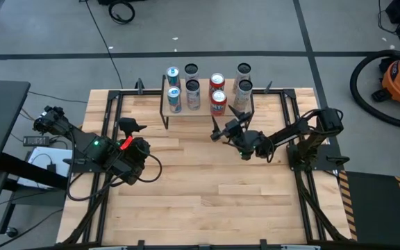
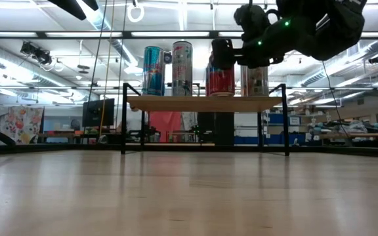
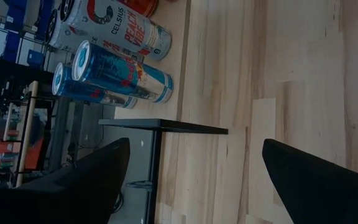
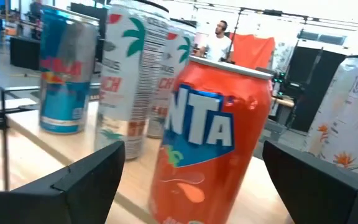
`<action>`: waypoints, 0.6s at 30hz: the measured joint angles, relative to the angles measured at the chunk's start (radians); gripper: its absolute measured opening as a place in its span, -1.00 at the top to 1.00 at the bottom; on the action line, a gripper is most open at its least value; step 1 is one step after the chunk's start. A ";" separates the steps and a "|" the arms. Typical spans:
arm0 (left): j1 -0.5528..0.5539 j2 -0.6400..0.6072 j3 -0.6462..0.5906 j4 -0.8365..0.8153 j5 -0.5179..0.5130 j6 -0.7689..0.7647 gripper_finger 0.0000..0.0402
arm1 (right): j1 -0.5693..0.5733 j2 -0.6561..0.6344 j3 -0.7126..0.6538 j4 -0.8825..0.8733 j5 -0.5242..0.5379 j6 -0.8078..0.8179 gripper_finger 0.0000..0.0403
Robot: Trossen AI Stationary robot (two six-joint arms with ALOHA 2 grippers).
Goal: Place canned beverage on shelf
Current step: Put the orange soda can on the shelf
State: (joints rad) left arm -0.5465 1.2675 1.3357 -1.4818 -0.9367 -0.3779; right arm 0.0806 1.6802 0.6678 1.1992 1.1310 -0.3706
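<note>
The shelf [image 1: 207, 112], a light-wood board on thin black legs, stands at the table's far side. Several cans stand upright on it in two rows. An orange Fanta can [image 4: 211, 140] stands in the near row [image 1: 219, 102], between a white can [image 1: 193, 94] and another white can [image 1: 243, 89]. My right gripper [image 1: 219, 129] is open and level on the shelf's near side, pointing at the Fanta can. In the right wrist view its fingers stand apart on either side of the can, clear of it. My left gripper [image 1: 132, 126] waits open above the table's left part.
Two blue cans [image 3: 120, 74] stand at the shelf's left end, above a black shelf leg [image 3: 163, 126]. Bare wooden tabletop [image 1: 207, 187] lies on the near side of the shelf. Black frame rails [image 1: 113, 118] run along the table's sides. A person [image 4: 217, 38] shows in the room behind.
</note>
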 joint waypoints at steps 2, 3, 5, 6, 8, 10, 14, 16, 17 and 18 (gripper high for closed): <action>0.000 0.000 0.000 0.000 0.000 0.000 -0.88 | 0.010 0.000 0.000 0.000 0.000 -0.008 -0.94; 0.000 0.000 0.000 0.000 0.000 0.000 -0.88 | 0.013 0.000 0.000 0.001 0.001 -0.019 -0.94; 0.000 0.000 0.000 0.000 0.000 0.000 -0.88 | 0.018 0.000 0.000 0.005 0.013 -0.022 -0.94; 0.000 0.000 0.000 0.000 0.000 0.000 -0.88 | 0.022 0.000 0.000 0.005 0.028 -0.016 -0.93; 0.000 0.000 0.000 0.000 0.000 0.000 -0.88 | 0.031 0.000 0.000 0.005 0.068 0.008 -0.89; 0.000 0.000 0.000 0.000 0.000 0.000 -0.88 | 0.045 0.000 0.000 0.005 0.095 0.009 -0.82; 0.000 0.000 0.000 0.000 0.000 0.000 -0.88 | 0.064 0.000 0.000 0.005 0.117 0.011 -0.66; 0.000 0.000 0.000 0.000 0.000 -0.001 -0.88 | 0.065 0.000 0.000 0.005 0.113 0.014 -0.59; 0.000 0.000 0.000 0.000 0.000 -0.001 -0.88 | 0.065 0.000 0.000 0.005 0.113 0.020 -0.55; 0.000 0.000 0.000 0.000 0.000 -0.001 -0.88 | 0.065 0.000 0.000 0.005 0.113 0.026 -0.53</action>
State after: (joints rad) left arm -0.5463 1.2675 1.3357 -1.4815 -0.9367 -0.3786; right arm 0.1453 1.6798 0.6678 1.2038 1.2436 -0.3448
